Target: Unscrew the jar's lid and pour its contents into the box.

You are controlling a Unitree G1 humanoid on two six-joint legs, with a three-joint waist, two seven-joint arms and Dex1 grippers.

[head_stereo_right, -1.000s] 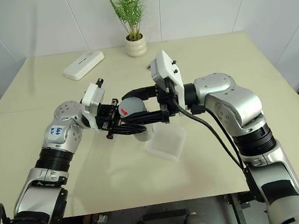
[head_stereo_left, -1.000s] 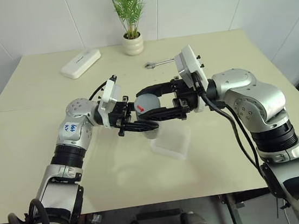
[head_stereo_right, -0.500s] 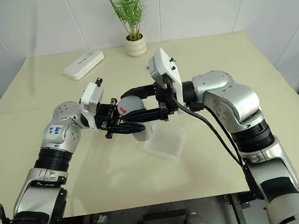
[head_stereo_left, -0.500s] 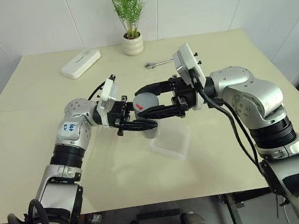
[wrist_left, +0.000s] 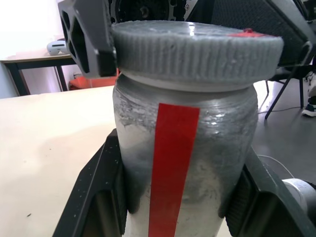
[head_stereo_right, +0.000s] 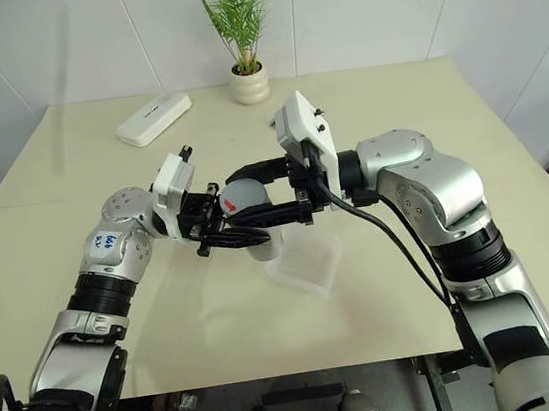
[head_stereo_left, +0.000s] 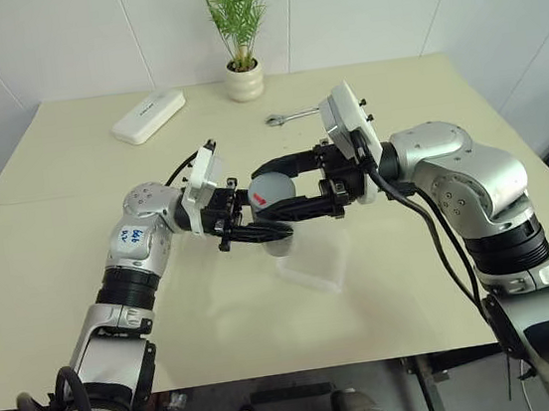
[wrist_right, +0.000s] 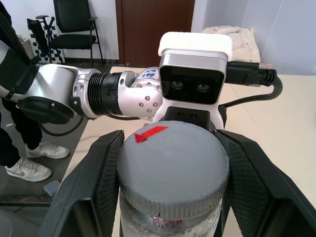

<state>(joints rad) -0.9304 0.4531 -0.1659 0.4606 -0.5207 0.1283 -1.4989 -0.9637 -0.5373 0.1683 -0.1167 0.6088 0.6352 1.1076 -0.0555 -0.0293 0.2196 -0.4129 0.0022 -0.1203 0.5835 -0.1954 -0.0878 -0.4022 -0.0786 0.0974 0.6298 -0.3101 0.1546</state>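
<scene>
Gray lid [wrist_right: 173, 170] sits clamped between my right gripper [head_stereo_left: 290, 185] fingers, on top of the jar [wrist_left: 182, 163]. My left gripper [head_stereo_left: 257, 230] squeezes the jar's body, above the table [head_stereo_left: 80, 249] beside the box [head_stereo_left: 313, 259].

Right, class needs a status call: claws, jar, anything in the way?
Left claw shut on jar. Right claw shut on lid, lid still seated. Box just below the jar, nothing blocking it.

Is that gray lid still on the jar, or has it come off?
On. The lid sits on the jar, which stands upright, with the right gripper shut around the lid.
</scene>
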